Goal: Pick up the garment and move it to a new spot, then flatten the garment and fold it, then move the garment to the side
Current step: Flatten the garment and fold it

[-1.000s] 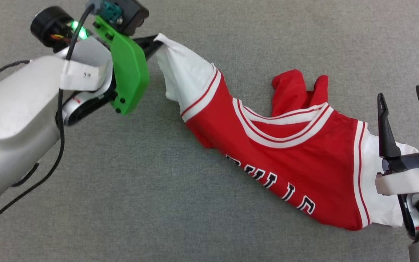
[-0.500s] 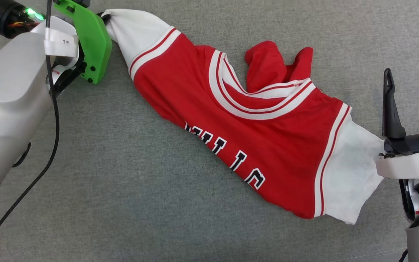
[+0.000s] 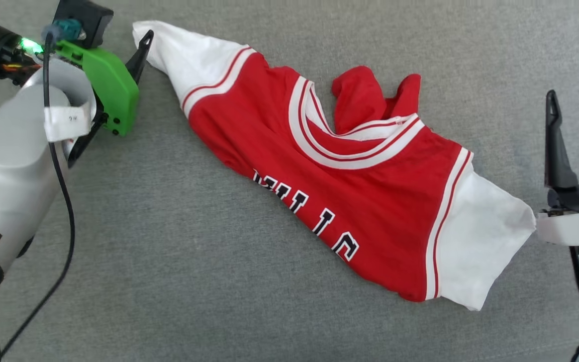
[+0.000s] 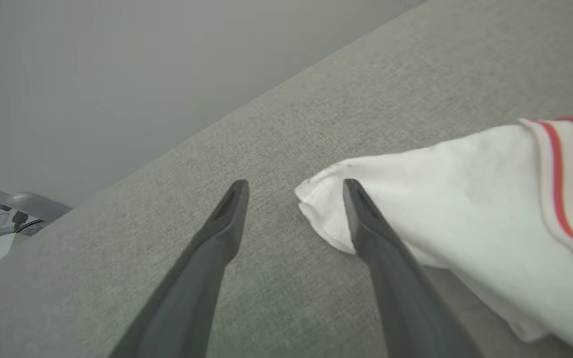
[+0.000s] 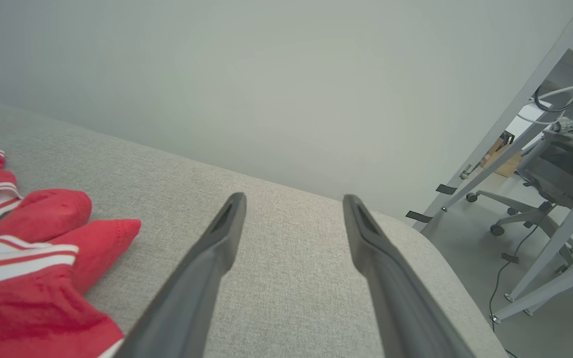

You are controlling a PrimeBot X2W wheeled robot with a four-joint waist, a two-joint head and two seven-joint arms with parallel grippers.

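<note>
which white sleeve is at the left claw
The white short sleeve at the upper-left end of the red jersey shirt: its tip lies beside the open left claw; the other sleeve lies by the right claw.

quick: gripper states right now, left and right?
Left gripper: open, empty; white sleeve of the red jersey-style garment beside one of its fingers.
Right gripper: open, empty.

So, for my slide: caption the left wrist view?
Open left gripper at the white sleeve tip of the garment, on grey fabric.
</note>
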